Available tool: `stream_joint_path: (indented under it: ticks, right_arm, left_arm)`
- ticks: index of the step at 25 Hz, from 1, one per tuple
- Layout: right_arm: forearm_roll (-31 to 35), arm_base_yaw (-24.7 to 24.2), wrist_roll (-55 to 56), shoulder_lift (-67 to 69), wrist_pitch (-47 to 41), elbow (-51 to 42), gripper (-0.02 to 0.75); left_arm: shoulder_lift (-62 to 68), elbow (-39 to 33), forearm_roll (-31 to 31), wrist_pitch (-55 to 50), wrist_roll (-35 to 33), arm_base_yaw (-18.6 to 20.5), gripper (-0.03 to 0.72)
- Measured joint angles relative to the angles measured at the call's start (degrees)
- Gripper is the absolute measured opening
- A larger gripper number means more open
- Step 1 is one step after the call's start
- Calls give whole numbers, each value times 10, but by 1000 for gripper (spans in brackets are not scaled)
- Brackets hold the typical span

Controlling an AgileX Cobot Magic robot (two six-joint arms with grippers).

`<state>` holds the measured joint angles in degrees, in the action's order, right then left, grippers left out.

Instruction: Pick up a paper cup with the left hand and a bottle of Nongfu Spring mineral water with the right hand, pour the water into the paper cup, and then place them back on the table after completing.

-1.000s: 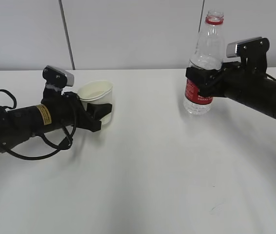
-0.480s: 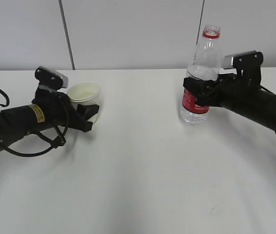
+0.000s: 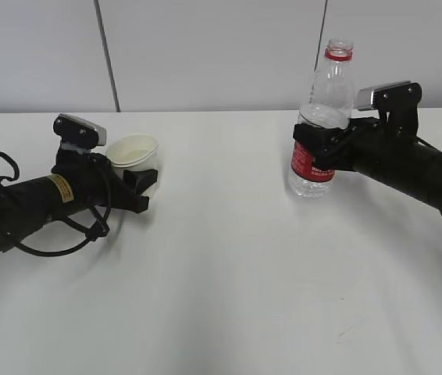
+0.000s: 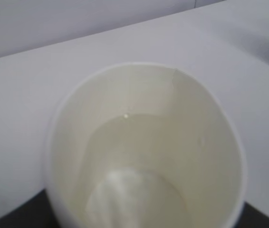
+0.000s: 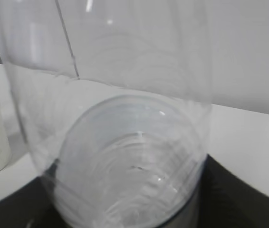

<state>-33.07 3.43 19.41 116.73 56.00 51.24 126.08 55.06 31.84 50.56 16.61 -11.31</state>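
Plain white table (image 3: 229, 297) backed by pale grey wall panels (image 3: 205, 55).

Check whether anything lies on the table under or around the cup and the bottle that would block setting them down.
Nothing visible does. The table is bare around the paper cup and the bottle. Each sits low, at or just above the tabletop; whether they touch is unclear.

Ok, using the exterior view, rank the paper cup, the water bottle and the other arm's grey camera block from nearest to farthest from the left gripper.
1. The paper cup, on the left, sits in the left gripper itself.
2. The water bottle, right of centre, is held upright across the table.
3. The grey camera block of the right arm, just beyond the bottle, is farthest right.
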Motion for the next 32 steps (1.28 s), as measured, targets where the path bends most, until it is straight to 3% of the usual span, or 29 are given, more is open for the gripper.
stream_joint_path:
  ticks: [25, 32]
  right_arm:
    - [0, 0, 0, 0, 2, 0, 440]
    - [0, 0, 0, 0, 2, 0, 439]
  left_arm:
    - [0, 2, -8, -3, 0, 0, 388]
    - [1, 2, -9, -1, 0, 0, 489]
